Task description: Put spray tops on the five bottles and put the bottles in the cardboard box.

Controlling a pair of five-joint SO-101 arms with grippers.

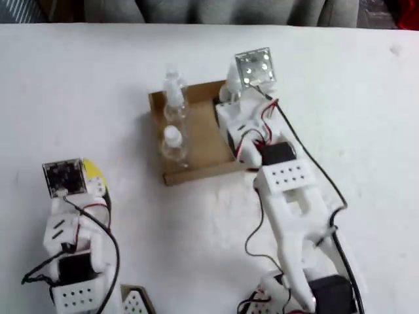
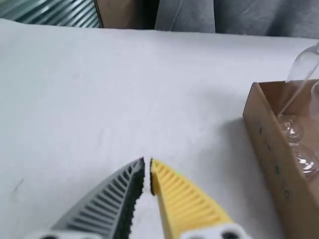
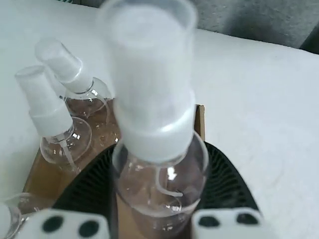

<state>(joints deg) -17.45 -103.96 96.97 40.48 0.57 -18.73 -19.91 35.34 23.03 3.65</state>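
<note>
A: Finish of the bottle?
B: Clear, glossy plastic; spray top frosted white plastic.
A: The cardboard box?
B: Brown, matt. Tabletop white, smooth, matt. Left fingers: ridged plastic.

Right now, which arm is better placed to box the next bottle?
Right. The right pincer holds a capped bottle over the cardboard box; the left pincer is shut over bare table.

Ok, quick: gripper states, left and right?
Left gripper: shut, empty.
Right gripper: shut on a spray-topped bottle.
</note>
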